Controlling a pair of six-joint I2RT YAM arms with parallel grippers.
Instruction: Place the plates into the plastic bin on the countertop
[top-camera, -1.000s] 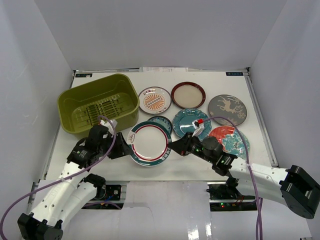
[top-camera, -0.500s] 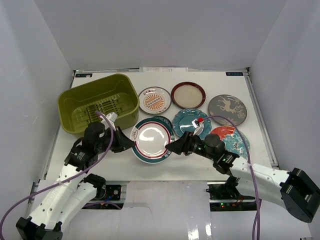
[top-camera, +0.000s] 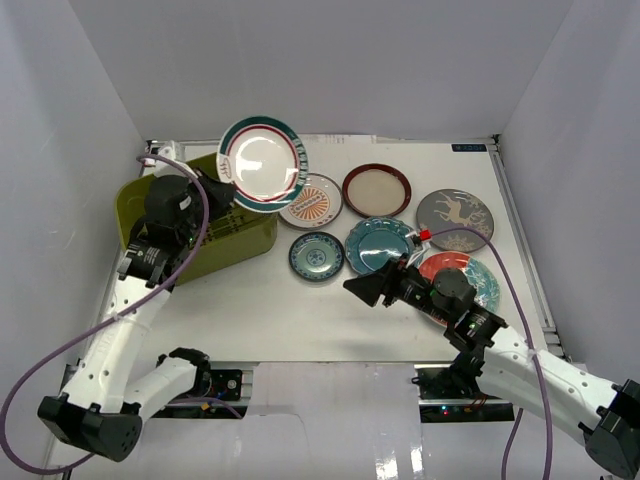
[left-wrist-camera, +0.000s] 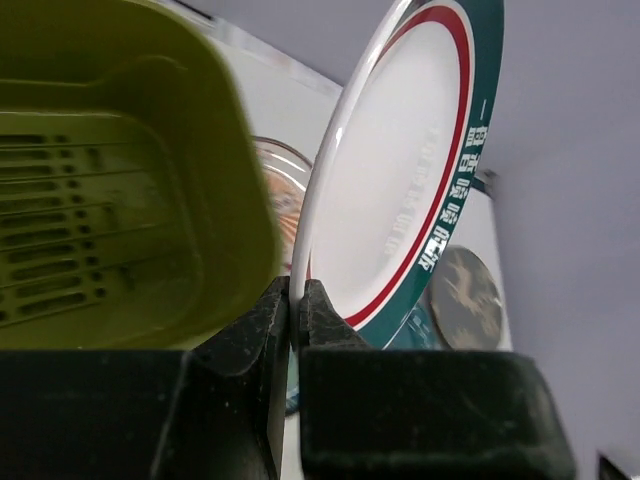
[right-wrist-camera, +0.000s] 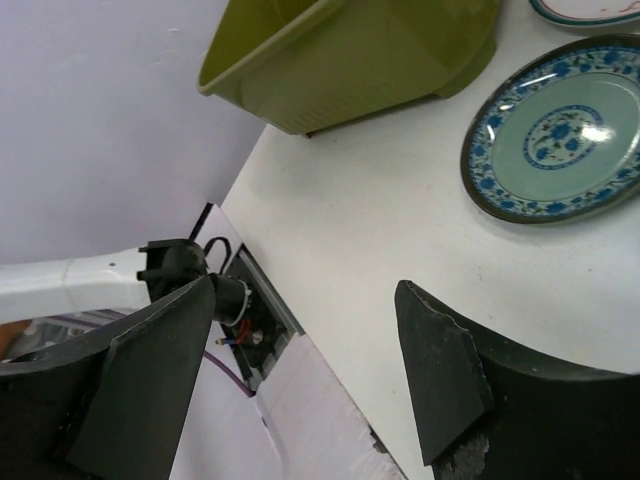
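My left gripper is shut on the rim of the white plate with a green ring and holds it tilted up above the right side of the olive plastic bin. In the left wrist view the fingers pinch that plate's edge beside the bin. My right gripper stands open and holds nothing, well above the countertop; its wrist view shows it short of the small blue-green plate. The other plates lie flat on the countertop.
Right of the bin lie the orange sunburst plate, red-rimmed cream plate, grey deer plate, teal plate and small blue-green plate. My right arm partly covers the red floral plate. White walls enclose the countertop.
The left gripper shut on the green-ringed plate and lifted it up and back over the bin. The right gripper let it go, opened and drew back right. The small blue-green plate is uncovered.
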